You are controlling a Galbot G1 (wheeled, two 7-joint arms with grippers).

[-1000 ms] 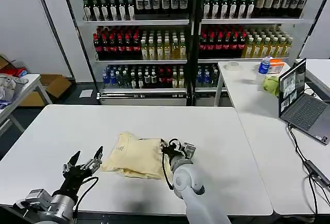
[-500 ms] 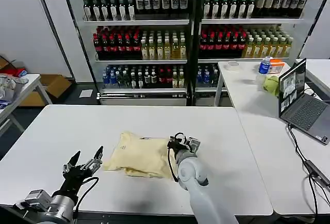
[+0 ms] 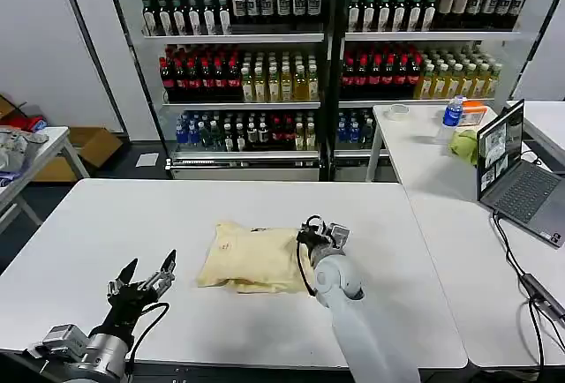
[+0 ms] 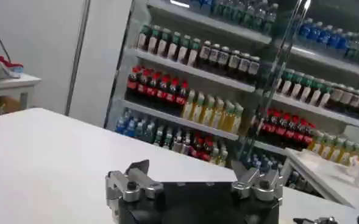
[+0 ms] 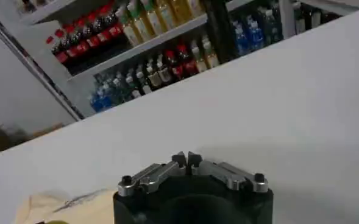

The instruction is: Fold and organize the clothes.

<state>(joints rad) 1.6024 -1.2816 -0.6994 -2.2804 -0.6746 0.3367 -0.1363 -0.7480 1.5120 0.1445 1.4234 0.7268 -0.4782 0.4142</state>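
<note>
While the left tool [image 3: 146, 279] gapes, the pinched-together right tool [image 3: 320, 235] touches the crosswise-lying T-shirt [image 3: 252, 258].

The T-shirt [image 3: 254, 258] has its right edge hidden behind the right gripper [image 3: 320, 235] — its neck label is too small to read.

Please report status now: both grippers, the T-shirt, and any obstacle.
Left gripper open, parked at table's near left. Right gripper shut, at the right edge of the folded T-shirt; hold unconfirmed. No obstacle near the shirt.
</note>
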